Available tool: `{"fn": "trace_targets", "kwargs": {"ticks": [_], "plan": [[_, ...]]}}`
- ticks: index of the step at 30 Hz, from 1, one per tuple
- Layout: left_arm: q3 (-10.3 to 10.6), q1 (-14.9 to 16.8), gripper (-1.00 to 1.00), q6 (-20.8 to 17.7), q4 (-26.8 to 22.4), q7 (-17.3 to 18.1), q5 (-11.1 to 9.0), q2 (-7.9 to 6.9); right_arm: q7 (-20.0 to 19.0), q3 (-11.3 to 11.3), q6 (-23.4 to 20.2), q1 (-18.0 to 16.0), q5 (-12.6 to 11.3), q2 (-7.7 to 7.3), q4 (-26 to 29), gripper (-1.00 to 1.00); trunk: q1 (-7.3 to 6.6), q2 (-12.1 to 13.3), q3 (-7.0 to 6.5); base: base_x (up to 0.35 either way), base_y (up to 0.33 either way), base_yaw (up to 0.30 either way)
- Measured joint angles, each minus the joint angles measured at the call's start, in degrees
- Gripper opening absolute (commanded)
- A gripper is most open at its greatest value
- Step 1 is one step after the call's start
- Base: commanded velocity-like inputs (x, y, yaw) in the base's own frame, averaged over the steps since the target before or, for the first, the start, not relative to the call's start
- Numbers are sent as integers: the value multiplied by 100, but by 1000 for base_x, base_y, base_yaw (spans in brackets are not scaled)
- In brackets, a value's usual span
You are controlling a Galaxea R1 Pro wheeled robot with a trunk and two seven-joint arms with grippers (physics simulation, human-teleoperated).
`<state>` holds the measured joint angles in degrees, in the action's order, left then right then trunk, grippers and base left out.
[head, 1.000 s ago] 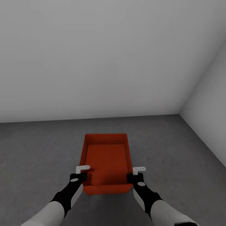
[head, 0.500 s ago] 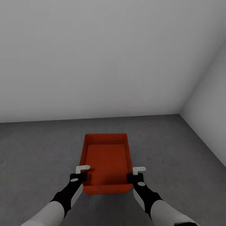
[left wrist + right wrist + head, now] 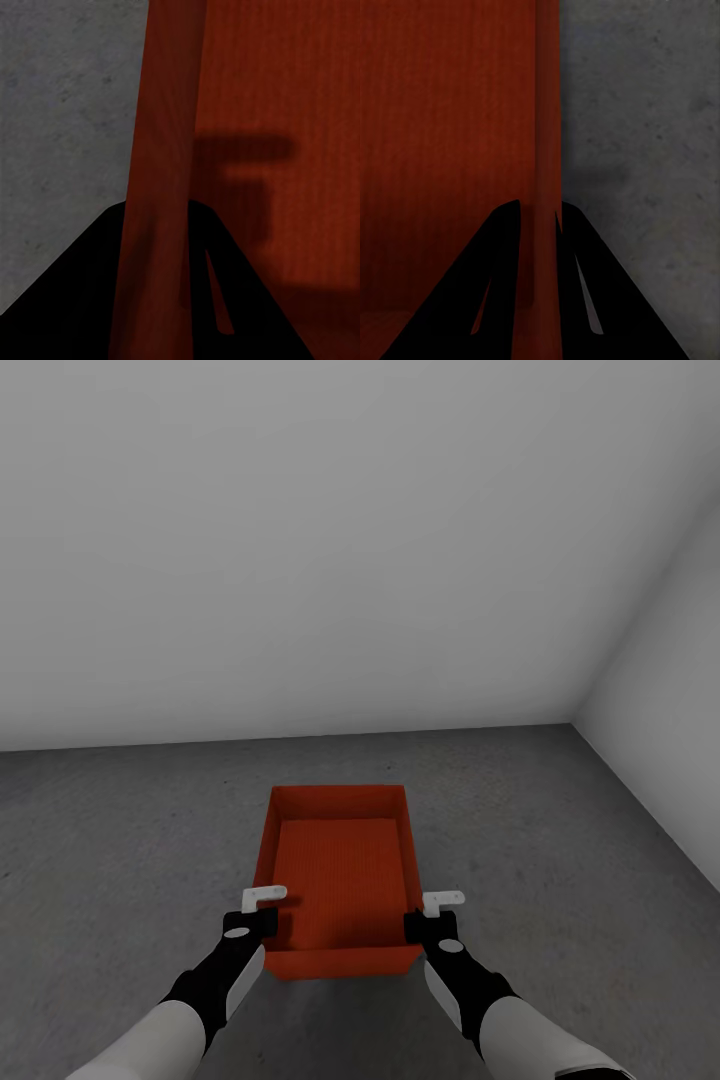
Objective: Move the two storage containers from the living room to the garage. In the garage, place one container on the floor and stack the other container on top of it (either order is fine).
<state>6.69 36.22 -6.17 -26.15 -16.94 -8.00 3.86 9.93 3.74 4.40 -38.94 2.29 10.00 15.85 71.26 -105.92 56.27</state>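
One orange-red storage container (image 3: pixel 340 870), lidless and empty, lies lengthwise in front of me over the dark grey garage floor (image 3: pixel 560 840). My left gripper (image 3: pixel 262 920) is shut on its left wall near the front corner. My right gripper (image 3: pixel 415 925) is shut on the right wall opposite. In the left wrist view the black fingers of the left gripper (image 3: pixel 161 300) straddle the container's wall (image 3: pixel 169 150). The right gripper (image 3: pixel 540 285) pinches the thin red container rim (image 3: pixel 547 112) the same way. Whether the bin rests on the floor or hangs just above it I cannot tell.
A plain grey back wall (image 3: pixel 300 560) stands about a container-length beyond the bin. A side wall (image 3: pixel 670 740) meets it in a corner at the right. Rough concrete floor (image 3: pixel 120 830) spreads to the left and right of the bin.
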Motion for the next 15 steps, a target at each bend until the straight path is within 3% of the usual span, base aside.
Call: {"fn": "trace_targets", "kwargs": {"ticks": [4,5,6,7,15], "plan": [[-4,1,-100,-1,4,3,6,0,4,7,-3,0,-4,0,0,-100,0,0,0,0,0,0],[-5,1,100,-1,9,4,5,1,5,10,-7,0,-5,0,0,-100,0,0,0,0,0,0],[-170,4,100,3,-15,36,-168,-27,42,17,-8,3,16,0,5,100,0,0,0,0,0,0],[-201,7,100,-25,-9,0,-62,-79,28,52,-4,5,-3,0,-5,100,0,0,0,0,0,0],[-195,7,100,-15,7,-6,-53,-81,-17,60,-15,5,-13,0,-5,100,0,0,0,0,0,0]]}}
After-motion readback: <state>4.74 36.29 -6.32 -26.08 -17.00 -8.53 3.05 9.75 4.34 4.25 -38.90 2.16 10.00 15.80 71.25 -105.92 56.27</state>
